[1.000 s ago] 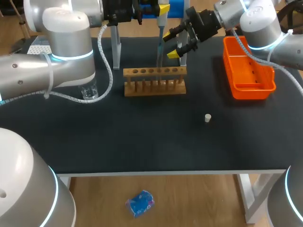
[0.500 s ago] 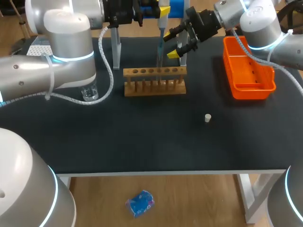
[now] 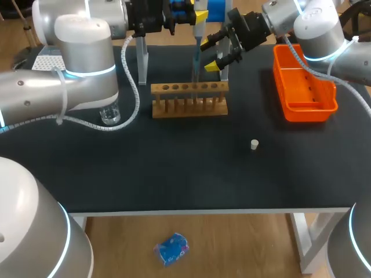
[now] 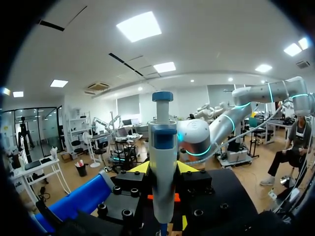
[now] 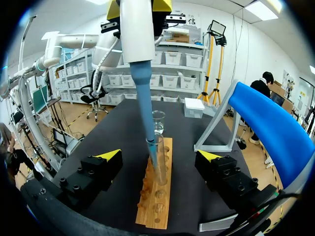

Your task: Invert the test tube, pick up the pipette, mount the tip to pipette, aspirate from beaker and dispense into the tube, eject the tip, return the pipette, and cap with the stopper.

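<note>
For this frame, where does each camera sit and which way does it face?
Head view: above and behind, looking down on the table; left arm and right arm enter from its sides.
Left wrist view: on the left arm, looking along the left gripper, shut on the pipette.
Right wrist view: on the right arm, looking past the open right gripper at the rack and tube.
Shared: all three show the pipette.

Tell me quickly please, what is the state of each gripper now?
Left gripper: closed on the white and blue plastic pipette.
Right gripper: open, holding nothing.
</note>
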Controlling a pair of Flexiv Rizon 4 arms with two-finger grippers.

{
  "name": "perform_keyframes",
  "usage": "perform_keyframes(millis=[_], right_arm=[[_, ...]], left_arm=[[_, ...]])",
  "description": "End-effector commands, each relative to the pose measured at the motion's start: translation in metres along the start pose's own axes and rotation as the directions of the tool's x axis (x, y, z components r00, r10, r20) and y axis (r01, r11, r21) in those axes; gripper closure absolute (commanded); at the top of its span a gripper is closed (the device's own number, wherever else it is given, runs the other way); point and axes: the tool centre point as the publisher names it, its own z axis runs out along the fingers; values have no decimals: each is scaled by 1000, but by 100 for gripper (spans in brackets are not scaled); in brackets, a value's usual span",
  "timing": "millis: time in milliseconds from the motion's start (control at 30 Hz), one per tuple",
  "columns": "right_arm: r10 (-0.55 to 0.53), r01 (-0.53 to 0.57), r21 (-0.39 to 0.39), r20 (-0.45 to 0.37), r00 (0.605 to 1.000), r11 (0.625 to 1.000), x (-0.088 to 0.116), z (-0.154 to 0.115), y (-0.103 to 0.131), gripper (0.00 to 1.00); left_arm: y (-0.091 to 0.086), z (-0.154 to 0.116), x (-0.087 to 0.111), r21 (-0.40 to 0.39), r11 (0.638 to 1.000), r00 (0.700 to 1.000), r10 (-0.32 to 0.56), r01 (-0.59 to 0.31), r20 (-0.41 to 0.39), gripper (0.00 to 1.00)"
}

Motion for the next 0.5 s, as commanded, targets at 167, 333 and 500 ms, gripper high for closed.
perform_keyframes(millis=[167, 333, 500], right_arm=[[-1, 1, 2, -4, 1000, 1000, -1, -1, 0, 0], [-1, 1, 2, -4, 1000, 1000, -1, -1, 0, 0], [-1, 1, 2, -4, 1000, 1000, -1, -1, 0, 0]], left_arm=[[4, 2, -3, -2, 1000, 1000, -6, 6, -3, 100], [5, 2, -3, -2, 1000, 1000, -9, 9, -2, 100], [4, 2, -3, -7, 1000, 1000, -7, 7, -3, 100]])
